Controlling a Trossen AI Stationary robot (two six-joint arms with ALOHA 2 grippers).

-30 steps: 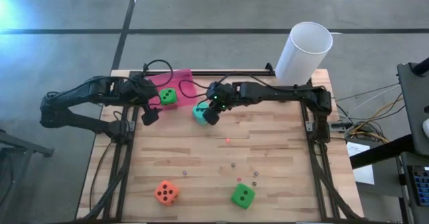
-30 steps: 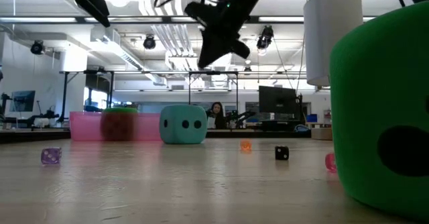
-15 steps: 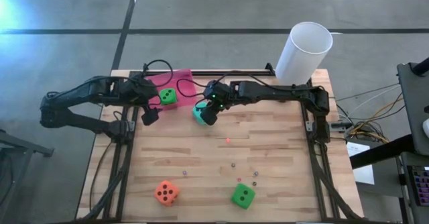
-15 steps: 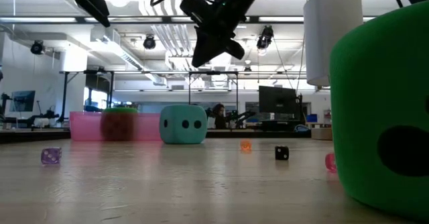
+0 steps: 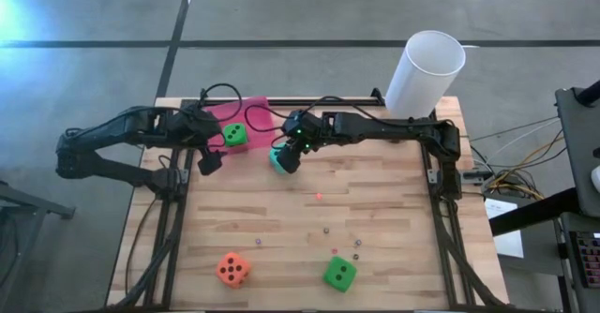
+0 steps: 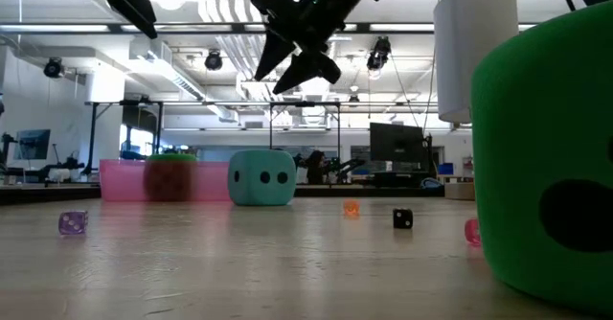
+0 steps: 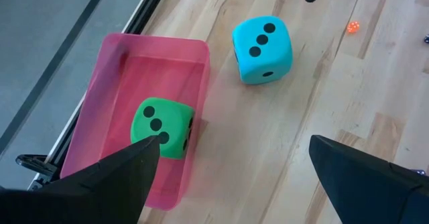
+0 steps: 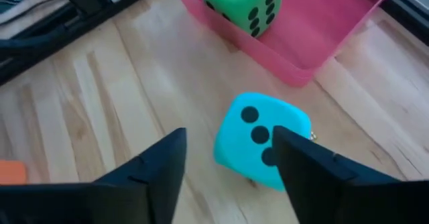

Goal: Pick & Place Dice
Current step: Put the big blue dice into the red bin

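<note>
overhead, the right gripper (image 5: pixel 284 156) hangs directly above the teal die (image 5: pixel 277 157), fingers spread apart with nothing between them, while the left gripper (image 5: pixel 209 150), also released and empty, waits at about nine o'clock of the pink tray (image 5: pixel 258 107). a likely risk from here: the die sits slightly off-centre under the fingers in the right wrist view, so a straight descent could land one fingertip on its top face and squash or tip the soft cube rather than straddle it; a push toward eleven o'clock could also shove it against the tray's wall. the teal die (image 8: pixel 263 139) rests flat on the wooden table (image 5: pixel 394 210), just beside the tray at its five o'clock, a rounded-edged cube showing three black pips on one face in the wrist views and two on another in the low view. one green die (image 5: pixel 234 134) already lies inside the tray. the orange die (image 5: pixel 232 269) and second green die (image 5: pixel 339 274) sit well apart along the table's near edge, at roughly seven and five o'clock.
</note>
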